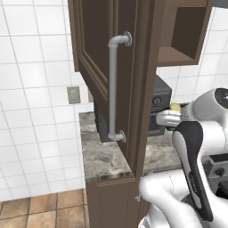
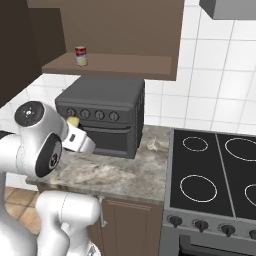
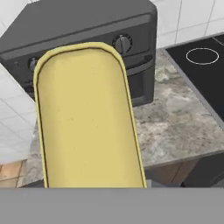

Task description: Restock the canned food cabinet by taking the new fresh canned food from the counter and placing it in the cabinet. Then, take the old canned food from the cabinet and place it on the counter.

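Claw: closed on a yellow can (image 3: 87, 118), which lies lengthwise between the fingers and covers the middle of the hand view; the fingertips themselves are hidden behind it. From the left base view the claw (image 1: 174, 112) sits just right of the open door's edge, with the can's yellow end (image 1: 175, 107) showing at its tip; from the right base view the claw (image 2: 75, 129) is in front of the toaster oven.
Yellow can: held above the counter (image 2: 125, 175), just in front of the toaster oven's knob row and not resting on the stone.
Cabinet: the dark brown wall cabinet (image 2: 115, 20) stands open; its panelled door (image 1: 95, 53) is swung out toward the left base camera, the long grey pipe handle (image 1: 113, 87) upright on it.
Cabinet shelf: a red and white can (image 2: 80, 56) stands upright on the left part of the shelf, well above the claw.
Toaster oven: a dark grey box (image 2: 102, 115) with a row of knobs sits on the counter under the open shelf, against the tiled wall.
Counter: mottled grey-brown stone; a small pale object (image 2: 156, 145), too small to identify, lies just right of the toaster oven.
Stovetop: black glass with white rings (image 2: 215, 170), flush against the counter's right edge.
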